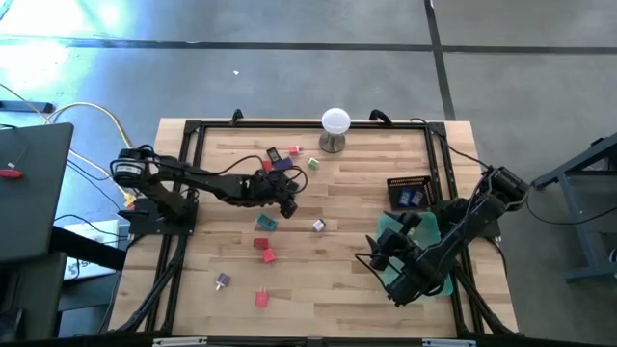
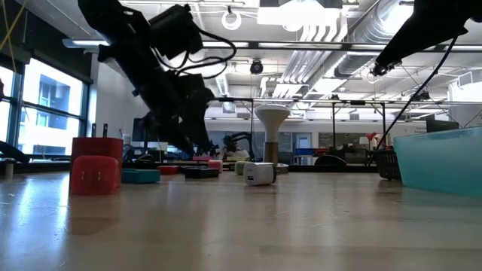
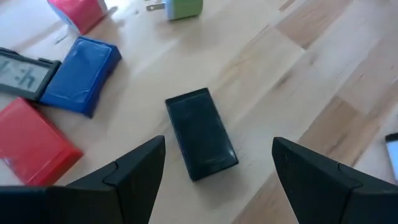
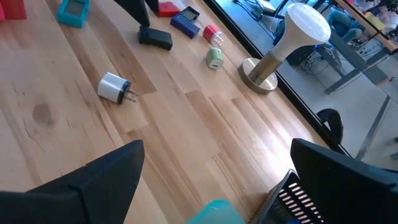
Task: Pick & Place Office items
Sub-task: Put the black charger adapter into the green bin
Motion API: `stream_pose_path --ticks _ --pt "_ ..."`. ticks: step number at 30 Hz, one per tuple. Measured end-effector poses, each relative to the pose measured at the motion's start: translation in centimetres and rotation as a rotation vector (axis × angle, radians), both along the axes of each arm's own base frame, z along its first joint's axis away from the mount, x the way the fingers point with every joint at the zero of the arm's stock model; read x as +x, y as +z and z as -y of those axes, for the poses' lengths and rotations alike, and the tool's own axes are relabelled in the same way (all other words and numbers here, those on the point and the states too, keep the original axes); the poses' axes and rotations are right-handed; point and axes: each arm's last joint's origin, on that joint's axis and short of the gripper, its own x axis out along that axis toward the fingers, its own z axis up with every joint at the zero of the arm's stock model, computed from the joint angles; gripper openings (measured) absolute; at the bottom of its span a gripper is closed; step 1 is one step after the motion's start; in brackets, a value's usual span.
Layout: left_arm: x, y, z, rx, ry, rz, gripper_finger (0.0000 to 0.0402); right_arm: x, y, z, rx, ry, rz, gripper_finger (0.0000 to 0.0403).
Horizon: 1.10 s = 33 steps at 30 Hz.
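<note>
Left gripper [image 3: 214, 171] lowered over the far middle of the wooden table [image 1: 337, 280], fingers [image 3: 130, 177] spread apart, nothing between them. Directly beneath and between the fingers, flat on the wood: a black rectangular block [image 3: 201, 134], untouched. Just beside it: a blue block [image 3: 83, 74], a red block [image 3: 31, 143], a small black clock-like piece with a grey display [image 3: 22, 71], farther off a pink-red piece [image 3: 78, 12] and a pale green plug adapter [image 3: 185, 7].

Right gripper [image 4: 214, 180] raised over the right side of the table, above the translucent green tray [image 1: 439, 280], fingers wide apart, empty. Beside the tray on its far side: a black mesh basket [image 1: 408, 191] with blue items inside.

Scattered elsewhere across the table: a white plug adapter [image 4: 114, 87] near the centre, a teal piece [image 1: 266, 223], red pieces [image 1: 262, 244] nearer, a purple piece [image 1: 223, 281] and a red one [image 1: 260, 299] close to the near edge. At the far edge, a white ball lamp on a metal stand [image 1: 335, 128].
</note>
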Motion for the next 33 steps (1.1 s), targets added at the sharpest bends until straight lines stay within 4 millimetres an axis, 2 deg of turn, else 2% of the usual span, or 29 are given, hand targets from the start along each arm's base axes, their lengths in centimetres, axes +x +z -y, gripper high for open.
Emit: stream_pose_path --ticks 11,33 --pt "1.3 -3.0 -0.2 -0.009 0.013 -0.024 0.0288 0.3 -0.1 -0.3 -0.002 0.037 -0.014 0.0393" --pt "1.4 -4.3 -1.2 0.033 0.048 -0.073 0.0286 0.6 -0.2 -0.6 -0.002 0.065 -0.019 0.0393"
